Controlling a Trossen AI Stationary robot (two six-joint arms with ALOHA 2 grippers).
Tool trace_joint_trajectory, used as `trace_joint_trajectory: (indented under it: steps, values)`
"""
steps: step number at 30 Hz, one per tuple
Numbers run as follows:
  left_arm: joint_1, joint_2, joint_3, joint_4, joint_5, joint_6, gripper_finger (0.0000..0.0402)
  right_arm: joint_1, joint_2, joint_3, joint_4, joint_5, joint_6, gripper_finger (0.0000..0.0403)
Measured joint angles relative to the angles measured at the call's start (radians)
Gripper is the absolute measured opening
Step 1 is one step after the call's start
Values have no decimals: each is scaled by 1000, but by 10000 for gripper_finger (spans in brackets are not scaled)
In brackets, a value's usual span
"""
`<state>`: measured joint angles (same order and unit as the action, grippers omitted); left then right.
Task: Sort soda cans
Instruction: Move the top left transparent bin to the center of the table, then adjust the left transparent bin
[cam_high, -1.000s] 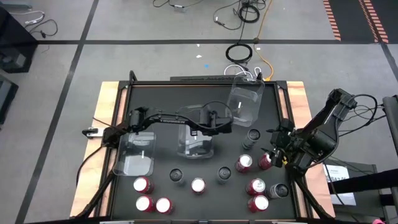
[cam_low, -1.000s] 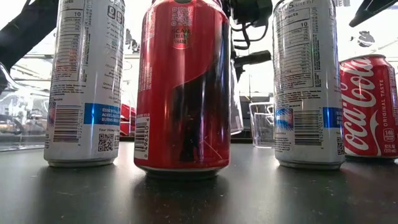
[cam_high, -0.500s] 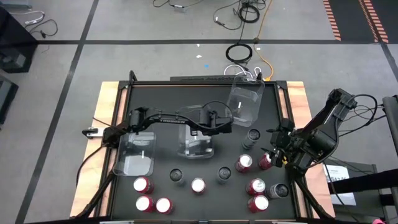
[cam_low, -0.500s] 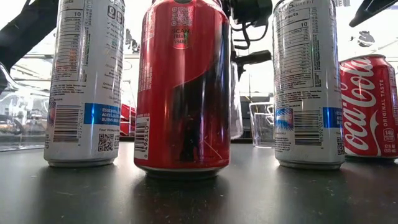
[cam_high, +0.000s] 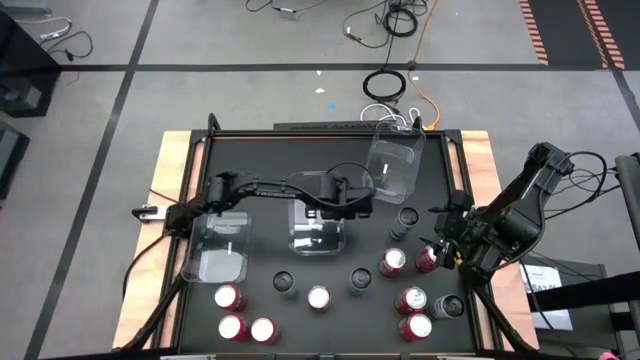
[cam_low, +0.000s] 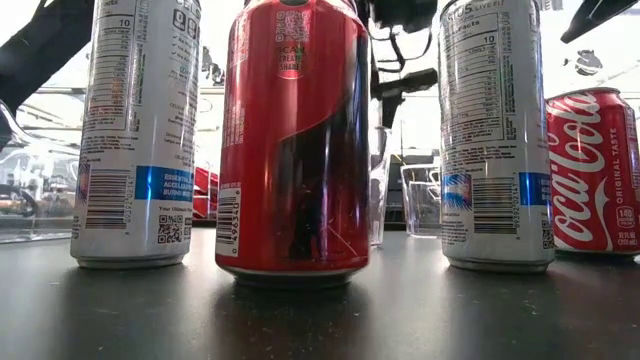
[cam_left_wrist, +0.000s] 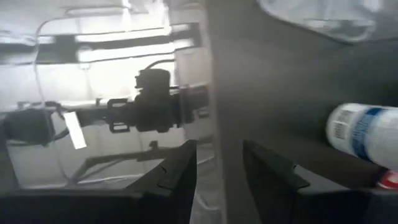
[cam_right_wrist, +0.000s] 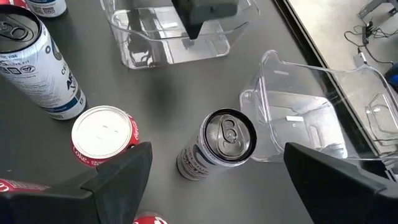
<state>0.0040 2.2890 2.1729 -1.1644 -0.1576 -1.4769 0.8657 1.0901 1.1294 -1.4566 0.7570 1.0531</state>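
Note:
Red and dark soda cans stand along the table's near half, among them a red can (cam_high: 318, 298) and a dark can (cam_high: 404, 220). A clear middle bin (cam_high: 318, 232) rests on its bottom on the table. My left gripper (cam_high: 335, 208) points down over the bin's right side. It is open, with the bin's right wall (cam_left_wrist: 207, 106) standing between its fingers. My right gripper (cam_high: 445, 245) waits open at the table's right, above a dark can (cam_right_wrist: 217, 146) and a red can (cam_right_wrist: 102, 134), holding nothing. My left gripper comes from above and straddles the top edge of the clear bin's right wall (cam_left_wrist: 208, 134). There is a gap between its fingers. I cannot tell whether either finger (cam_left_wrist: 183, 165) still touches the wall. The bin stands on the table.
A second clear bin (cam_high: 218, 250) lies at the left and a third (cam_high: 393, 165) at the far right by the table's rim. In the low view, tall cans (cam_low: 295, 140) (cam_low: 495, 130) stand close to the near edge. Bare table lies at the far left.
My left gripper has opened. The middle bin, which was held tipped with its right side raised, has dropped and now sits flat on the table. The right arm has kept still.

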Motion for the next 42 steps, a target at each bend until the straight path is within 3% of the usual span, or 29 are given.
trace_joint_trajectory:
  steps: [12, 20, 24, 29, 37, 42]
  values:
    - [1, -161, 4, -26, -78, 268, 141, -9, 0, 0, 0, 1, 8, 357]
    - [-32, -252, 4, -45, -82, 447, 141, -27, 0, 0, -4, 0, 137, 357]
    - [-77, -285, 4, -150, -155, 474, 141, -27, 0, 0, -3, 0, 236, 357]
    - [-149, -299, 3, -419, -278, 413, 141, -50, 0, 0, -3, 0, 329, 357]
    - [-216, -403, -240, -404, -374, 367, 141, -81, 1, 0, 0, 1, 422, 357]
    - [-252, -517, -465, -403, -354, 263, 141, -81, 0, 0, 2, 1, 461, 357]
